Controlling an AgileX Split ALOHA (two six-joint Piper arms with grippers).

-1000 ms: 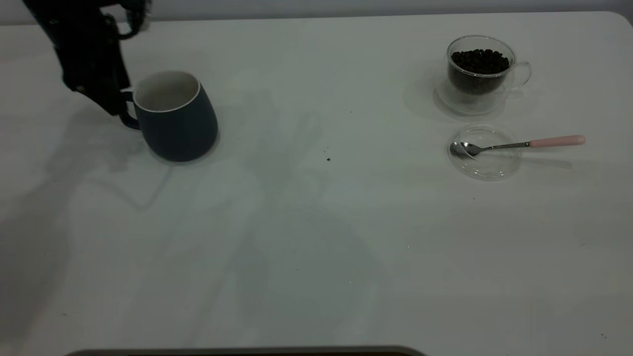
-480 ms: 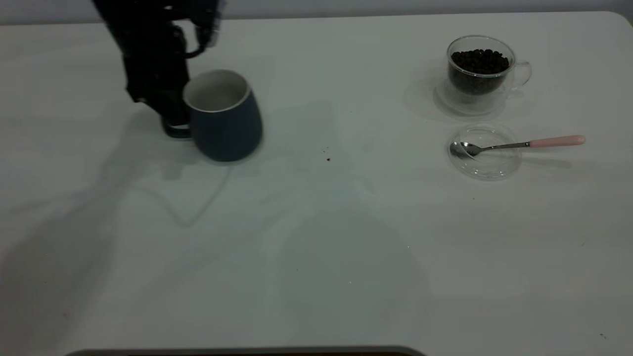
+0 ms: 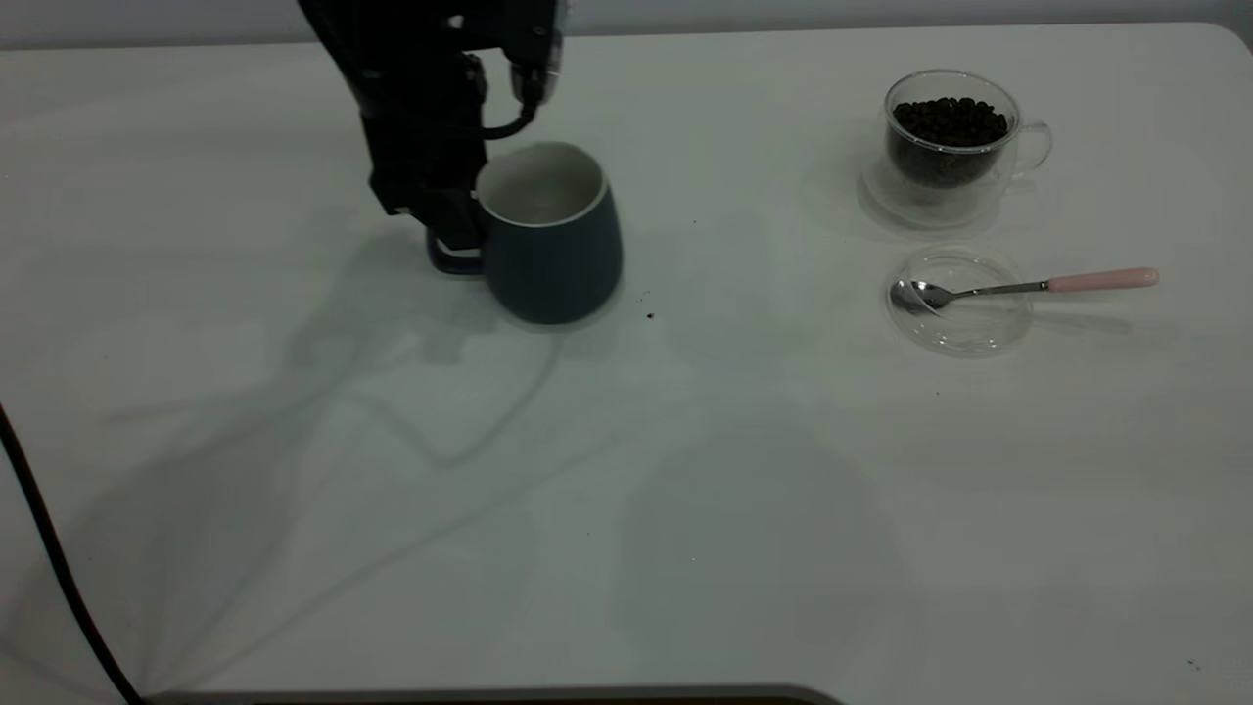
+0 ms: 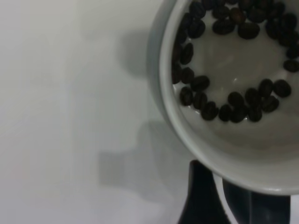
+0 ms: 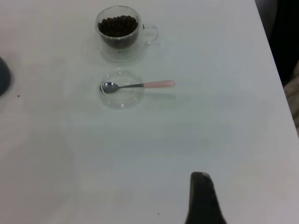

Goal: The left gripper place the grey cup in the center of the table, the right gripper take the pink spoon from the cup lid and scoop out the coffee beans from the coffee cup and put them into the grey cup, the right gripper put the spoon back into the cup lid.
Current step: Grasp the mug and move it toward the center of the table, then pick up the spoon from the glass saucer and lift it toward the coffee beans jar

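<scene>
The left tool (image 3: 452,233) pinches the loop handle of the grey cup (image 3: 554,240), keeping it upright just left of bench (image 3: 685,509) centre for placement there, while the right tool's state cannot be determined.

Looks like a robot lab test station, not a kitchen. Cues: big plain white bench (image 3: 685,509) with rounded corners, bare apart from a handful of props. Black robot arm (image 3: 421,108) with exposed cabling reaches in from the far side; a loose black cable (image 3: 59,578) runs across the bench's near-left corner. Props are sparse and staged: grey cup (image 3: 553,235), glass coffee cup (image 3: 945,137) of coffee beans (image 3: 950,119), pink spoon (image 3: 1028,286) on a cup lid (image 3: 964,328). Plain pale wall (image 3: 881,12) behind. No appliances, sink or household clutter in any view.
</scene>
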